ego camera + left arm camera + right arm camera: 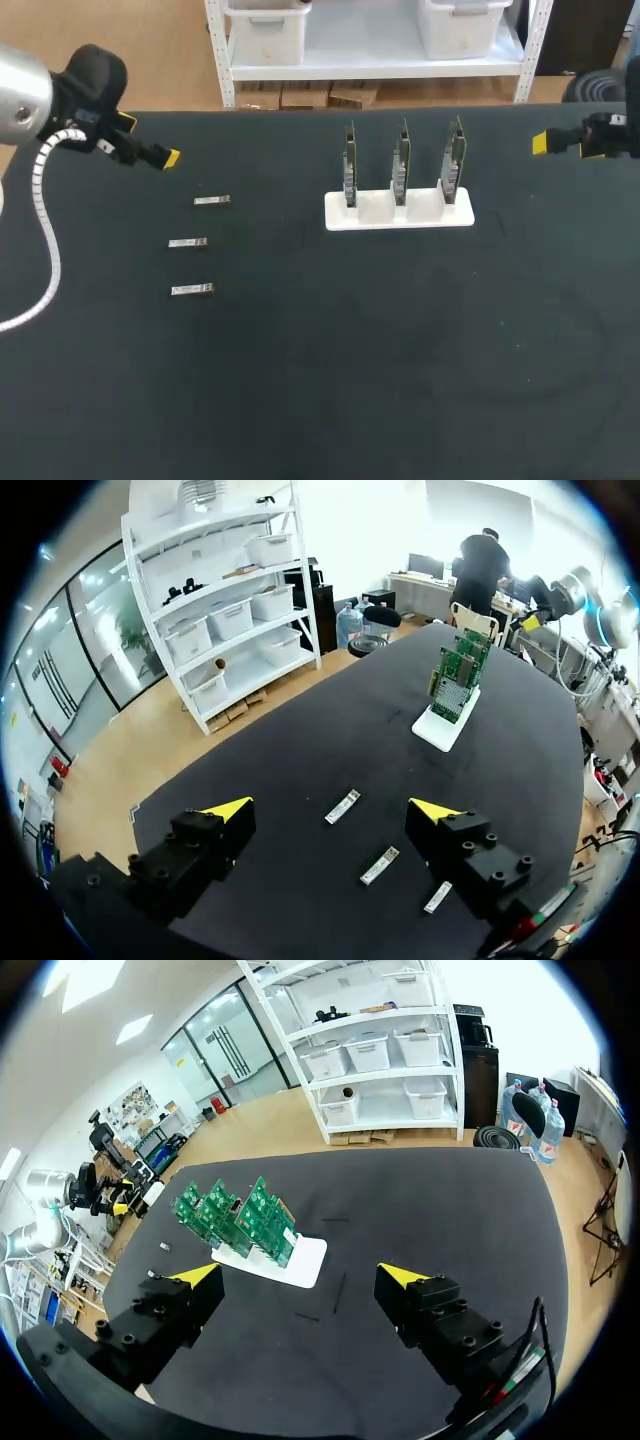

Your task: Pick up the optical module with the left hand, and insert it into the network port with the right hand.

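At the pick-up step; nothing grasped yet. Lying flat on the table's (320,400) left: three modules (188,243), in a column, apart. Upright in a white stand (400,212) mid-table: three cards (400,160). Left gripper (148,140): spread wide, empty, up beyond the modules. Right gripper (300,1275): likewise wide, empty, far right. Next, probably: lower left over one module, straddle its narrow sides, clamp, then pass rightward for plugging into a card.
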`<state>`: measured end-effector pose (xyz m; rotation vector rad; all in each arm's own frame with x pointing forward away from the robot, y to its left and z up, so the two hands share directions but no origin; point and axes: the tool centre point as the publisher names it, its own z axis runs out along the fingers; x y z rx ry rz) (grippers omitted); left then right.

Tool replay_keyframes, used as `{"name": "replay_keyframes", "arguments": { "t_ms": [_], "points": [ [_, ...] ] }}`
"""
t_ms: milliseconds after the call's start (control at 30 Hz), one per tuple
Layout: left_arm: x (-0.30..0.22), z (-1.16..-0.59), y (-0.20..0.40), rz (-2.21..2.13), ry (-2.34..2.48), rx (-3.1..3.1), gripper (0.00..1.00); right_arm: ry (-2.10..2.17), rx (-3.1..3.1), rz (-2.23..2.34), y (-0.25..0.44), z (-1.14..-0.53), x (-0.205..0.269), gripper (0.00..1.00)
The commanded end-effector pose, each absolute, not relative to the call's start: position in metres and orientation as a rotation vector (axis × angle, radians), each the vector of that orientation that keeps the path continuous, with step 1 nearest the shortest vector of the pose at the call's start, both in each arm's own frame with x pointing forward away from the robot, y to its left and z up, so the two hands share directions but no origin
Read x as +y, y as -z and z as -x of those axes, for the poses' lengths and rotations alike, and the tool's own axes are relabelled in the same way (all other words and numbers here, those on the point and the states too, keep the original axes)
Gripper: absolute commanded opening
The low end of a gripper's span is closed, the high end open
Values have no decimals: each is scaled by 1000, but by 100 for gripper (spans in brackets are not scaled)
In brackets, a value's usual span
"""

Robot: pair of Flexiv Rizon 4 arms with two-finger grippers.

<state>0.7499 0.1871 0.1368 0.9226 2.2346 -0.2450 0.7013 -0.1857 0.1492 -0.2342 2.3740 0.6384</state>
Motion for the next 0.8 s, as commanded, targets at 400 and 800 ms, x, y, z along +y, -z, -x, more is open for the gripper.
{"name": "replay_keyframes", "arguments": {
  "t_ms": [400, 800],
  "points": [
    [186, -768, -135, -1337, 53, 2034, 100, -632, 2375, 230, -150, -700, -185, 100],
    [183, -777, -111, -1633, -80, 2084, 100, -632, 2375, 230, -150, -700, -185, 100]
  ]
}}
